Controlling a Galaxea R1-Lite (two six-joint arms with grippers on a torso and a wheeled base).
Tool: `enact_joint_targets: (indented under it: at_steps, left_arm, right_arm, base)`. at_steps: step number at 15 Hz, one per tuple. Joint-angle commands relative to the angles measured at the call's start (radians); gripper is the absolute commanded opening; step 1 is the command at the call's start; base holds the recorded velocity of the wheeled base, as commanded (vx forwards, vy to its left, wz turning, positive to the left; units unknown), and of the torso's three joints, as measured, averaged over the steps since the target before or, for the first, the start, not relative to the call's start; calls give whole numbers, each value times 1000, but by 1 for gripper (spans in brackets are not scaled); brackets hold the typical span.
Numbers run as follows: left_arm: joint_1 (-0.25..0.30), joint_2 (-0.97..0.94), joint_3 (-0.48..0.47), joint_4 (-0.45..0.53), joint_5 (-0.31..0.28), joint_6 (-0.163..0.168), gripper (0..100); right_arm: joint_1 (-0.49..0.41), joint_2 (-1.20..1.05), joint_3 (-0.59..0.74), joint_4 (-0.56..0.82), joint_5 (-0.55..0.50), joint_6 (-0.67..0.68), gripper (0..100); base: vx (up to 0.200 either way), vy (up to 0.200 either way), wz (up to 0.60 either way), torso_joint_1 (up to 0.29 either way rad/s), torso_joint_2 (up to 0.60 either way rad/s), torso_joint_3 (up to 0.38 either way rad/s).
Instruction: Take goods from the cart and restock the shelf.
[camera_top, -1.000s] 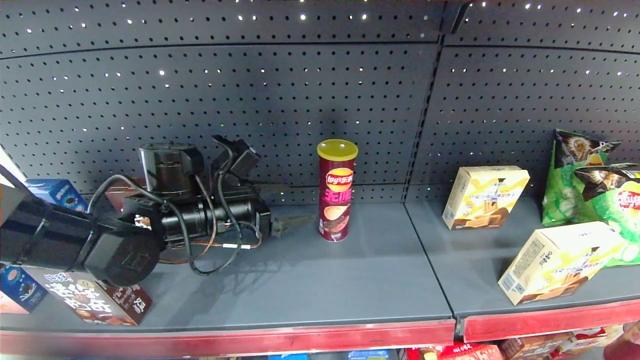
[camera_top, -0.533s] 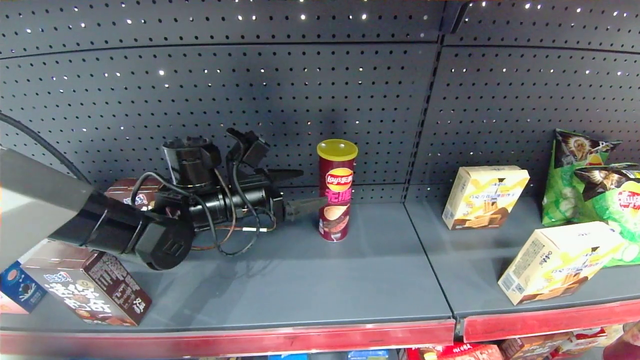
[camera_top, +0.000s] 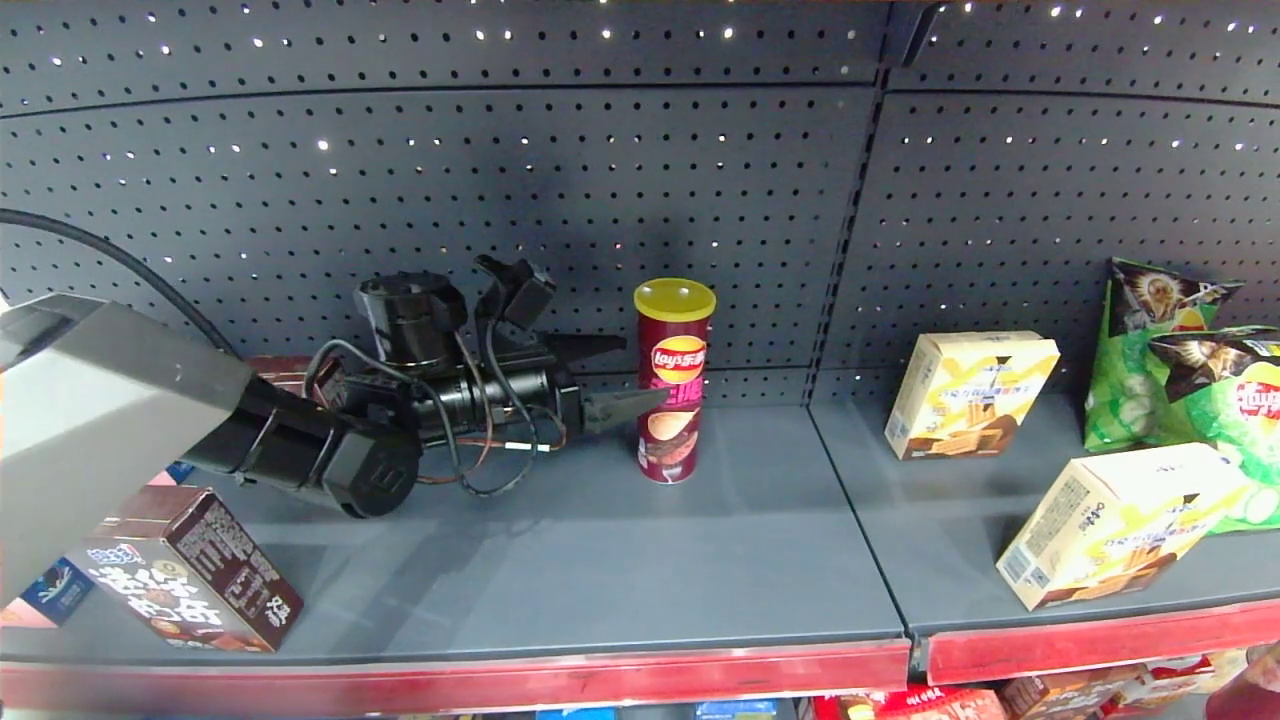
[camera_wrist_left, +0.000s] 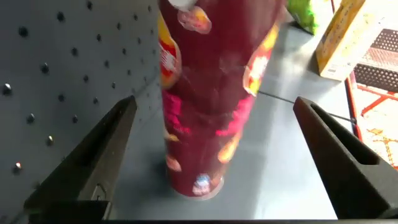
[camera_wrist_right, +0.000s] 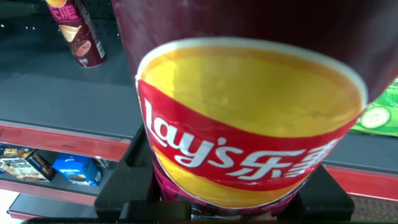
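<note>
My left gripper (camera_top: 640, 372), jaws apart, has advanced along the shelf (camera_top: 650, 560) until its fingers flank the upright chip can (camera_top: 675, 380) without touching it. My right gripper (camera_wrist_right: 227, 193) is clamped on a second chip can (camera_wrist_right: 249, 124), which I judge is awaiting placement.

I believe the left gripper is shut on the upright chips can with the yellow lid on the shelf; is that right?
Not quite. The left gripper is open, not shut: the left wrist view shows one finger on each side of the upright chips can with the yellow lid on the shelf, with a gap on both sides.
</note>
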Motion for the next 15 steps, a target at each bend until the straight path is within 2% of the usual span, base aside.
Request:
enact_joint_targets:
  at_steps: [1,4,15]
  left_arm:
    - [-1,33,-37,2,-15,-2,100]
    - [-12,64,-64,2,-38,-20,100]
    - [-27,140,-132,11,-44,-22,100]
  right_arm:
    - [0,2,0,0,0,-1,0]
    - [0,4,0,0,0,-1,0]
    - [0,8,2,0,-1,1,0]
  base:
    - [0,0,0,0,0,0]
    - [0,0,0,0,0,0]
    - [0,0,0,0,0,0]
